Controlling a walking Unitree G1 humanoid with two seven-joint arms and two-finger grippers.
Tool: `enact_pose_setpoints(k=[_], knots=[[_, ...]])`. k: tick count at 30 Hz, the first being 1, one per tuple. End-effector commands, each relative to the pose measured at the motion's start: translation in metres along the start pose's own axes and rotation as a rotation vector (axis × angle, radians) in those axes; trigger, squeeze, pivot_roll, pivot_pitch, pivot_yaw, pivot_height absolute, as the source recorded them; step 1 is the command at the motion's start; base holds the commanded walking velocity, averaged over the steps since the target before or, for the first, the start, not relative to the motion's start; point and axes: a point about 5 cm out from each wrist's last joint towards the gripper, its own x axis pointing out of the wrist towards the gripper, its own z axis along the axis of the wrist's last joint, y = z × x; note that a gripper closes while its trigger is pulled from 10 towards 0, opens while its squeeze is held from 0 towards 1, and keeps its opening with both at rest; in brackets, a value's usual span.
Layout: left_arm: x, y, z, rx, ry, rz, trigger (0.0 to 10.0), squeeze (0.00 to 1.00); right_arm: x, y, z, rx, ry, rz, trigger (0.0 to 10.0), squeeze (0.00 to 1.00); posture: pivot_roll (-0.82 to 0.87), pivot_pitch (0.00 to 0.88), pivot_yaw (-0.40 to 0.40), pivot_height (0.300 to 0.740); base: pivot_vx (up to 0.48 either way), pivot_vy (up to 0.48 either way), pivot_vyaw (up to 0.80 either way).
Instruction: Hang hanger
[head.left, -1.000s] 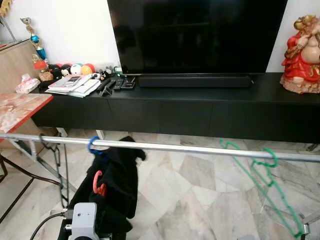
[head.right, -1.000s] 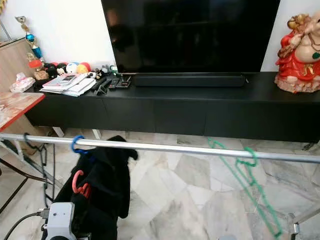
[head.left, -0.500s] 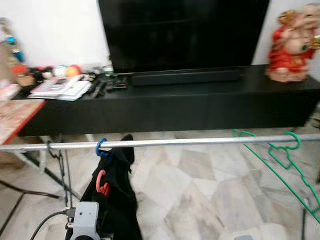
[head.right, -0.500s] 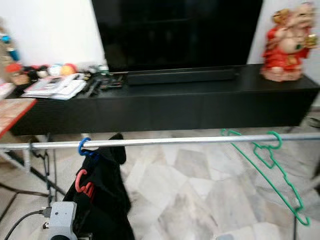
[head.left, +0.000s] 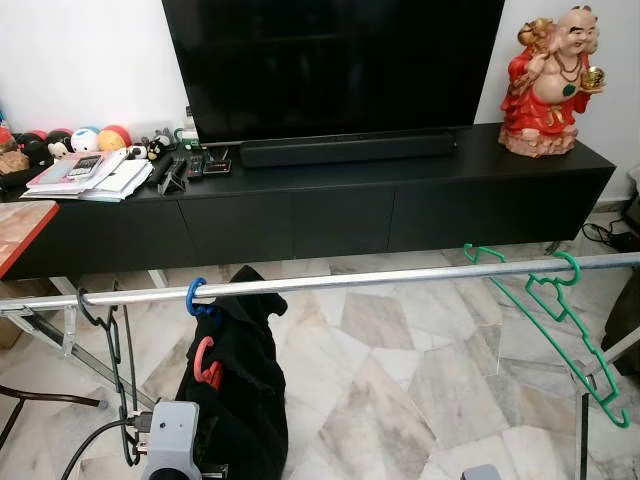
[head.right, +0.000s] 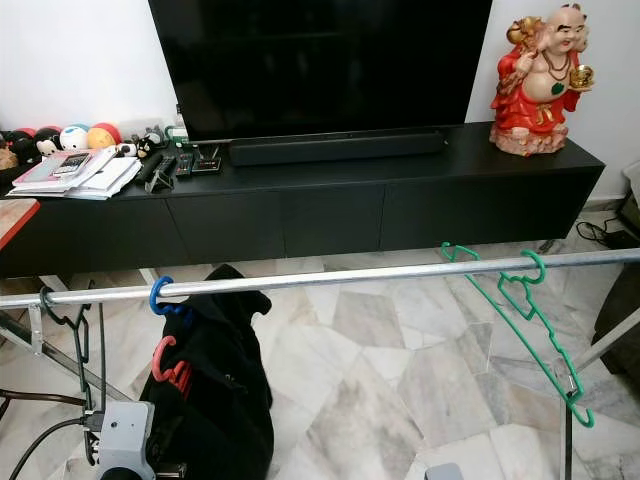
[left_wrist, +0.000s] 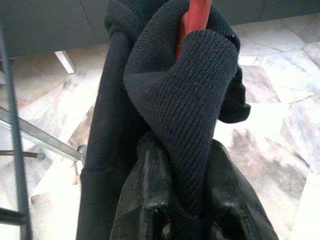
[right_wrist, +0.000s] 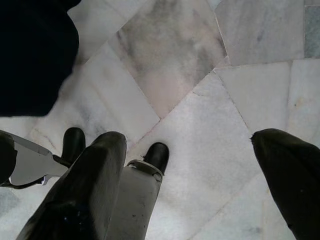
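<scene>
A: Where is the red hanger (head.left: 203, 364)?
B: It sits low in front of the robot, below the metal rail (head.left: 330, 282), with a black knitted garment (head.left: 238, 390) draped over it. In the left wrist view the left pincer (left_wrist: 186, 212) has its two black fingers (left_wrist: 152, 200) pressed onto a fold of that garment, and the red plastic (left_wrist: 195, 20) pokes out just above the fold.

A: So the left pincer is gripping?
B: Yes, it is clamped on the garment wrapped around the hanger; the knit bulges between the fingers.

A: What hangs on the rail?
B: A blue hook (head.left: 193, 297) rides over the rail directly above the garment. Near the rail's left end a thin dark wire hanger (head.left: 110, 340) dangles. Toward the right end a green hanger (head.left: 550, 320) hangs by its hook, tilted so that its long arm slopes down to the right.

A: And the right pincer (right_wrist: 185, 165)?
B: It points down at the marble floor (right_wrist: 175, 65), its fingers spread wide apart and holding nothing.

A: What lies behind the rail?
B: A long black surface (head.left: 400, 180) runs along the wall. It carries a large dark television (head.left: 330, 65), a soundbar (head.left: 345, 150), papers and small toys at its left end, and a red statue (head.left: 548, 80) at its right end.
</scene>
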Motion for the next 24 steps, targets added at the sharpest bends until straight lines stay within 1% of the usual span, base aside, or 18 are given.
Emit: enact_pose_setpoints(k=[1,22,24], knots=[[0.0020,-0.0004,0.0052,-0.001,-0.035,-0.004,10.0,0.00,-0.0003,-0.0009,-0.0005,0.002,0.000,-0.004,10.0,0.00,0.07,0.039,0.049,0.740,0.000,0.000,0.00],[0.0011,-0.0031,0.0070,-0.007,-0.049,-0.007,10.0,0.00,-0.0002,-0.0006,-0.0005,-0.001,0.001,-0.003,10.0,0.00,0.08,0.040,0.049,0.740,0.000,0.000,0.00],[0.0011,-0.0032,0.0073,-0.007,-0.049,-0.008,10.0,0.00,-0.0002,-0.0006,-0.0005,-0.002,0.001,-0.002,10.0,0.00,0.08,0.040,0.049,0.740,-0.240,0.000,0.00]])
